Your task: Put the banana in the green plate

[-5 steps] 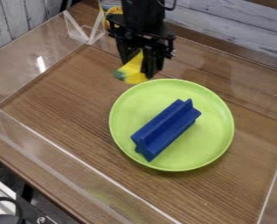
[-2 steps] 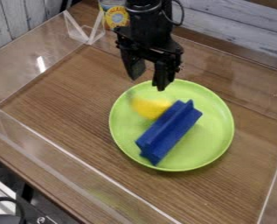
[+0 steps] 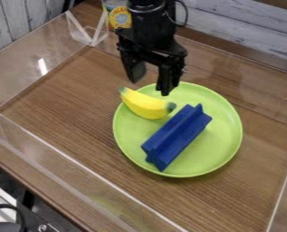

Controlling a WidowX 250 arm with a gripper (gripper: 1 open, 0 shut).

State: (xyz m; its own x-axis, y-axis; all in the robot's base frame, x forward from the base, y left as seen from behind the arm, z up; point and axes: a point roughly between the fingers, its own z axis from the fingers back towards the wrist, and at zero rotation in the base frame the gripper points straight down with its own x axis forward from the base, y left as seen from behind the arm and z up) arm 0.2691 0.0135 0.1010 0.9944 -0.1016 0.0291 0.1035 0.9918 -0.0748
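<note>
Banana (image 3: 145, 102) lies on the green plate (image 3: 218, 149), at the plate's upper-left edge, its left tip poking out over the rim. Yellow, curved, greenish end to the right, near the blue block. Blue ridged block (image 3: 174, 136) sits diagonally across the plate's middle, just beside the banana; can't tell if they touch. Black gripper (image 3: 152, 77) hangs straight down above the banana, fingers (image 3: 167, 83) spread apart and released, holding nothing; a gap shows between fingertips and banana. Plate rests on a wood-grain desk (image 3: 61, 109) with clear acrylic walls (image 3: 37, 63) around it. A small yellow and blue tag or part (image 3: 115, 15) shows by the arm's upper left, its print too blurred to read. No readable writing, brand or label anywhere: none legible on the arm, plate, block or banana. Pale plank wall (image 3: 243, 18) behind. Dark cables and a black fitting (image 3: 37, 222) at lower left under the desk edge.
</note>
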